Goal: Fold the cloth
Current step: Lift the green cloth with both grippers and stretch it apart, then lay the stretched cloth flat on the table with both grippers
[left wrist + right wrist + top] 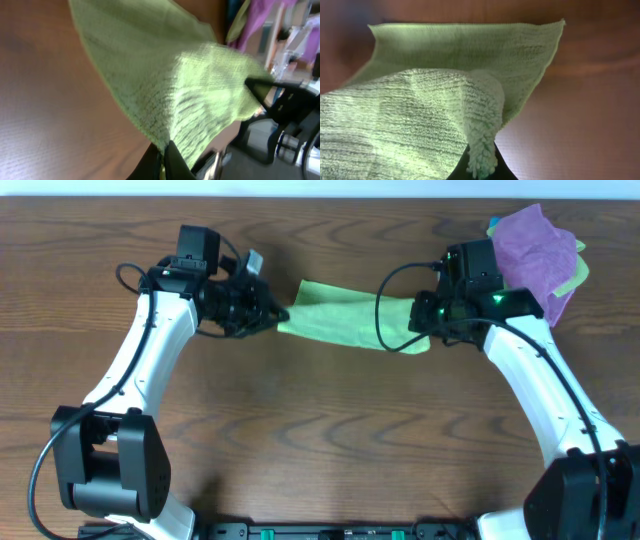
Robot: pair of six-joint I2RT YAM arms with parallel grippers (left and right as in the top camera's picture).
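The left fingers point(177, 167) are pressed together on one corner of the cloth point(350, 316), with only a thin bit of fabric between them. The right fingers point(505, 174) pinch the opposite end, where a rolled, bunched lump of cloth hangs between them rather than a flat edge. The cloth spans the gap between the two arms as a sagging band. It sits just beside the purple cloth point(538, 246), on the side toward the left arm. Whether its lower edge touches the worktop point(320, 440) I cannot tell.

The likeliest failure, I judge, is a slip at the left end. That bite is shallow, and any outward pull from either arm could draw the corner out and drop half the cloth. The bunched right hold is a second risk, since a fold laid down from it would probably have twisted, mismatched edges. If the arms travel at different speeds, the band would skew and the crease would run crooked. The right arm also works very near the purple cloth, so a swing toward it could snag that pile and drag it in.
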